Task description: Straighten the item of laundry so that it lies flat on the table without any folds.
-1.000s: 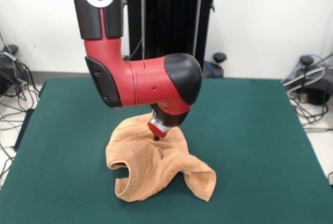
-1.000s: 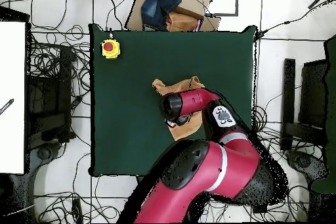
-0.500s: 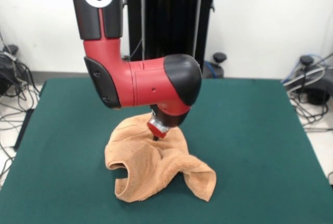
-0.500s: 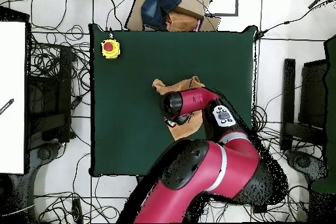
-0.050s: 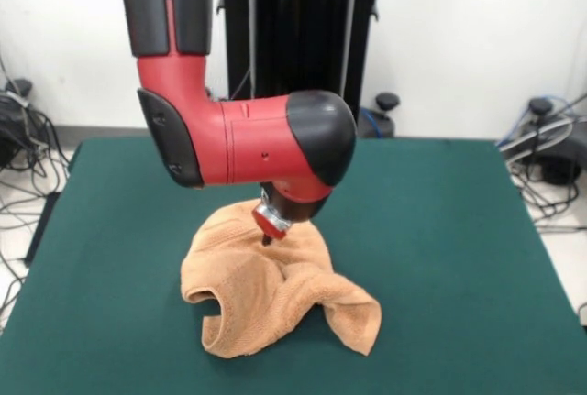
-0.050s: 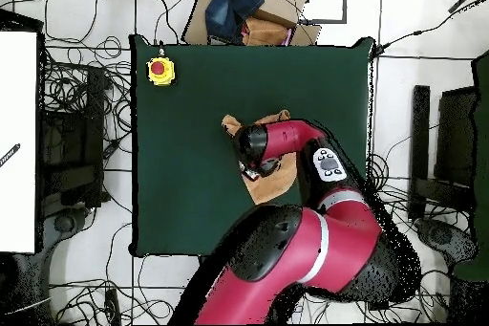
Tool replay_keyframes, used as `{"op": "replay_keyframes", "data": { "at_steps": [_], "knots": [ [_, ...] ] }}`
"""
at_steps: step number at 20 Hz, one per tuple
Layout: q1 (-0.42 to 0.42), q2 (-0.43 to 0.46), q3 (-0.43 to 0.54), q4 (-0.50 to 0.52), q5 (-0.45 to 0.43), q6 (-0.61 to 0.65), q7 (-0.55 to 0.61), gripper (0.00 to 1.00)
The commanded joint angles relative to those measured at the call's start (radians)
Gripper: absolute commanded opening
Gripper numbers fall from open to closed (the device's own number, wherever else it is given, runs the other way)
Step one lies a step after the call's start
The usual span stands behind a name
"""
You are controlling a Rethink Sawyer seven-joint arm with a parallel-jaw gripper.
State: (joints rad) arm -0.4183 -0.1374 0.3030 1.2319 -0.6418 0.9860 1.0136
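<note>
Towel sits crumpled in a raised heap near mid-table, one corner flopped toward the near edge. Gripper tip is down in the top of the heap; cannot tell whether the fingers are open or closed. Judged soft, light, limp terry: drapes, won't slide stiffly. Best hold looks like a hemmed corner, not the bunched middle

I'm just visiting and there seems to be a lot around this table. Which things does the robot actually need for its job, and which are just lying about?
Part of the job:
- crumpled peach-orange terry-cloth towel
- dark green felt-covered table
- the arm's end effector, down on the towel

Just lying about:
- yellow box with a red button
- brown cardboard box with blue cloth
- floor cables
</note>
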Motion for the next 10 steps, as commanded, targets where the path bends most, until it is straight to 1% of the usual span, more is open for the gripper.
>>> {"op": "replay_keyframes", "data": {
  "at_steps": [1, 2, 4, 5, 7, 10],
  "knots": [
    [0.070, -0.002, 0.042, -0.153, 0.058, 0.097, 0.075, 1.00],
    [0.089, 0.028, 0.033, -0.205, 0.062, 0.107, 0.119, 1.00],
    [0.099, 0.061, 0.030, -0.248, 0.128, 0.103, 0.257, 1.00],
    [0.109, 0.072, 0.025, -0.271, 0.142, 0.107, 0.291, 1.00],
    [0.129, 0.100, 0.016, -0.332, 0.173, 0.149, 0.324, 1.00],
    [0.149, 0.161, 0.005, -0.444, 0.200, 0.198, 0.327, 1.00]
  ]
}}
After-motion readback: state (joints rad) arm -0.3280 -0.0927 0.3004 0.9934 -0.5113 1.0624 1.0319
